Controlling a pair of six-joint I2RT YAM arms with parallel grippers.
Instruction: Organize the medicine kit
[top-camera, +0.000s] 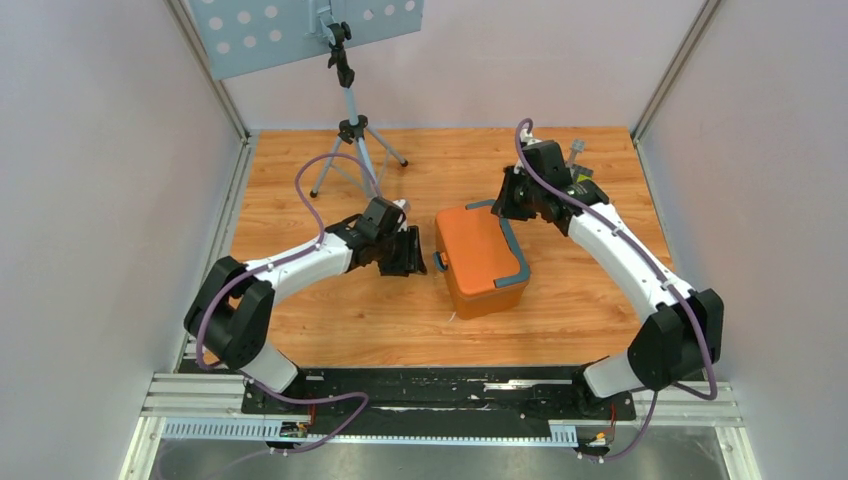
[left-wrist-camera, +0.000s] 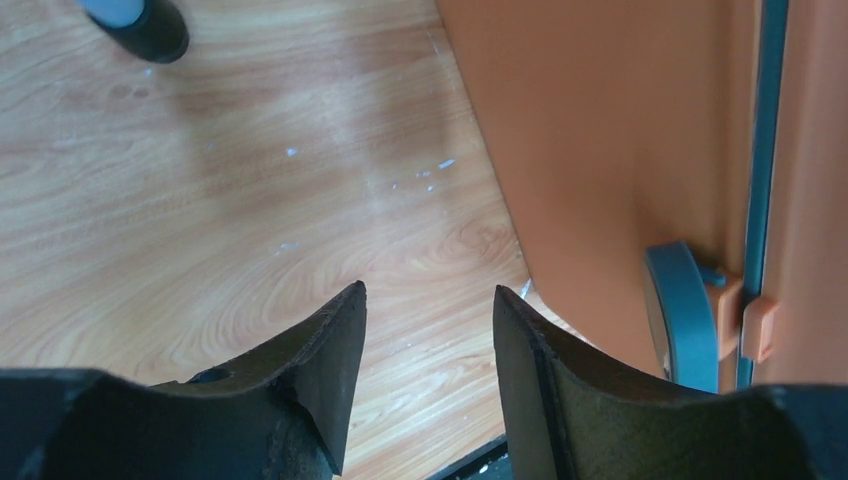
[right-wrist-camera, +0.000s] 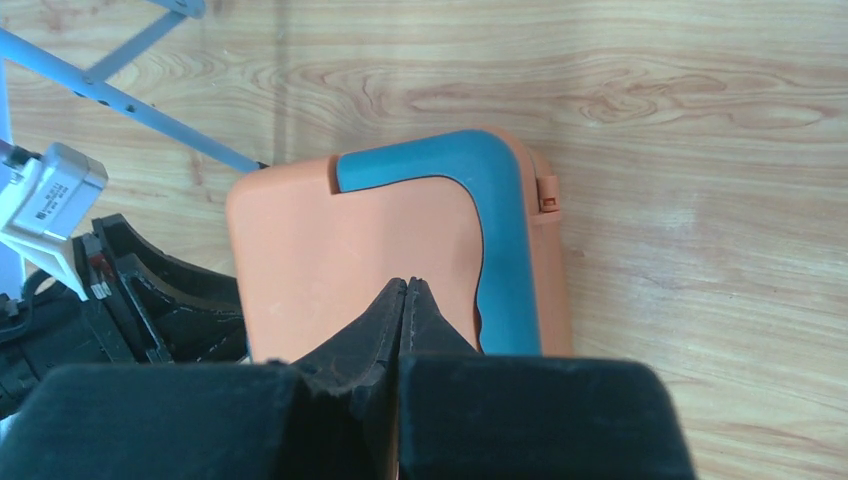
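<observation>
My left jaws open, empty; right jaws closed, empty; medicine kit (top-camera: 478, 255) on counter (top-camera: 320, 330) is stiff smooth plastic, probably light, slippery; I'd take the handle (top-camera: 517, 255).

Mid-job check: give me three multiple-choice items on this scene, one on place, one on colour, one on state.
1. Relative to the medicine kit, the left gripper is: A on its lid; B beside its left side; C behind it.
2. Its handle is: A red; B white; C grey-blue.
3. Its lid is: A shut; B wide open; C removed.
B: the top view shows it left of the kit. C: the right wrist view shows that band. A: the lid lies flat on the box.
</observation>
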